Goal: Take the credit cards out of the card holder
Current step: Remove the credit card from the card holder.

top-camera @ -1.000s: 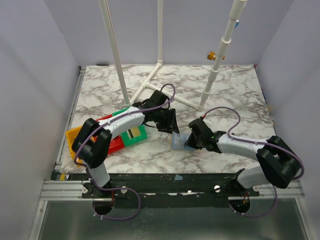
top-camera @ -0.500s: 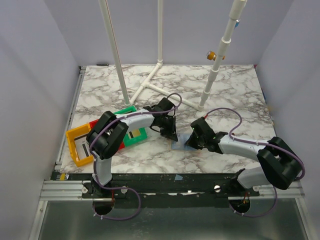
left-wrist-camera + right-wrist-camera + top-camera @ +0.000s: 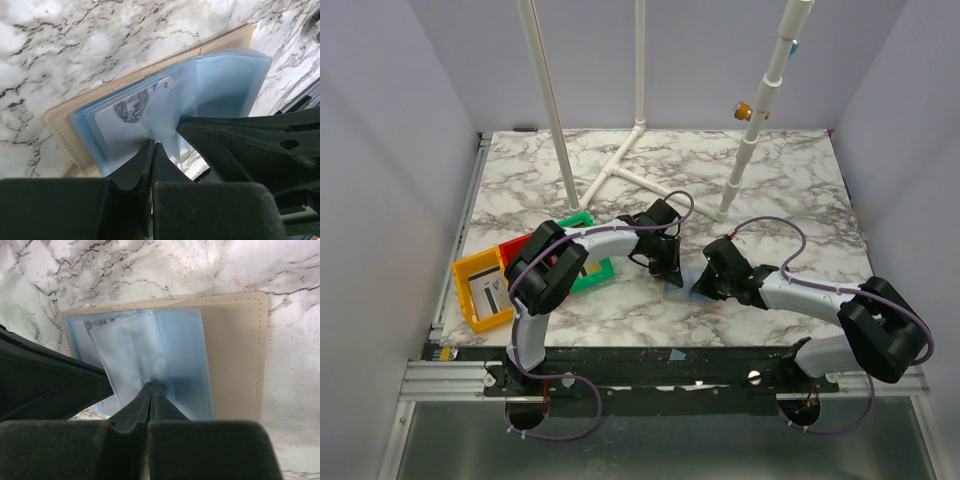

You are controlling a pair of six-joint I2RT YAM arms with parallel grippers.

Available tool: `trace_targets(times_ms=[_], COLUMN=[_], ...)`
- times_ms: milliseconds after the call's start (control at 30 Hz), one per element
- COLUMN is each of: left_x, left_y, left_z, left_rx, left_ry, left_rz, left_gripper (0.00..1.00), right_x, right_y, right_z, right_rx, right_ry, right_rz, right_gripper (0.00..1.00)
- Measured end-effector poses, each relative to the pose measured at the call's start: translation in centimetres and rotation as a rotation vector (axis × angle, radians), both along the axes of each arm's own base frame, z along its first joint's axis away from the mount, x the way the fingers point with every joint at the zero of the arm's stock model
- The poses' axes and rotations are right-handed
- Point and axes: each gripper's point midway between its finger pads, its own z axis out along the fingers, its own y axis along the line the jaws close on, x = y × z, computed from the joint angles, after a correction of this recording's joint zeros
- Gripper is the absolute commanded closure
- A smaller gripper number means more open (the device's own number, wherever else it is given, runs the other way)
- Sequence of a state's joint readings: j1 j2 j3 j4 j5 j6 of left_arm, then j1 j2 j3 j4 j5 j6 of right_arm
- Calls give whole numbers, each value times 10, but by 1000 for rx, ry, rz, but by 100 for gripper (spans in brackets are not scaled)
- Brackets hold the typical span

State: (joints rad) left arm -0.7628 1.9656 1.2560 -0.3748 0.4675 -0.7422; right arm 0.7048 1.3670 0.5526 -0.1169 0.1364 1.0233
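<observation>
Extraction: left pincer (image 3: 152, 147) clenched at credit card (image 3: 127, 112) edge, grip unconfirmed.
Card lies up-frame inside card holder (image 3: 59, 122); right pincer (image 3: 151, 385) pinches its sleeve.

table (image 3: 800, 190): white marble, grey-black veins | card holder (image 3: 235, 350): beige-tan, pale stitching round the edge | pockets (image 3: 180, 355): see-through pale blue | card (image 3: 120, 127): whitish w/ dark marks | yellow bin (image 3: 465, 270), red bin (image 3: 518, 246), green bin (image 3: 578, 218): all solid colour | cables (image 3: 767, 219): purple | poles (image 3: 548, 100): plain white | walls (image 3: 380, 150): kinda lavender
</observation>
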Motion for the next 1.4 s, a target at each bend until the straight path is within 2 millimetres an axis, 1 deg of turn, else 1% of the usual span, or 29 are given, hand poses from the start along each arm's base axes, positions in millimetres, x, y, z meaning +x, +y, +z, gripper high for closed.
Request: trace_targets(times_ms=[167, 333, 700, 833, 1033, 1133, 1400], left_x=[2, 2, 5, 7, 11, 11, 9], left_y=[-6, -10, -16, -21, -34, -38, -41], left_z=[0, 1, 6, 13, 25, 24, 18], left_rx=[-4, -8, -16, -25, -52, -53, -37], left_ry=[-2, -4, -13, -22, -48, -49, -33], left_rz=[-5, -9, -13, -18, -32, -38, -45], left_gripper=[100, 100, 100, 100, 100, 100, 100], right_x=[-2, -4, -1, -1, -4, -5, -5], right_y=[-1, -4, -18, -26, -38, -41, -44], right_z=[2, 10, 45, 53, 56, 57, 61], right_rx=[-2, 1, -22, -45, -80, -88, -101], right_ry=[0, -8, -83, -103, -107, -109, -113], right_rz=[3, 3, -22, -42, -64, -70, -78], right_gripper=[99, 99, 99, 99, 99, 99, 99])
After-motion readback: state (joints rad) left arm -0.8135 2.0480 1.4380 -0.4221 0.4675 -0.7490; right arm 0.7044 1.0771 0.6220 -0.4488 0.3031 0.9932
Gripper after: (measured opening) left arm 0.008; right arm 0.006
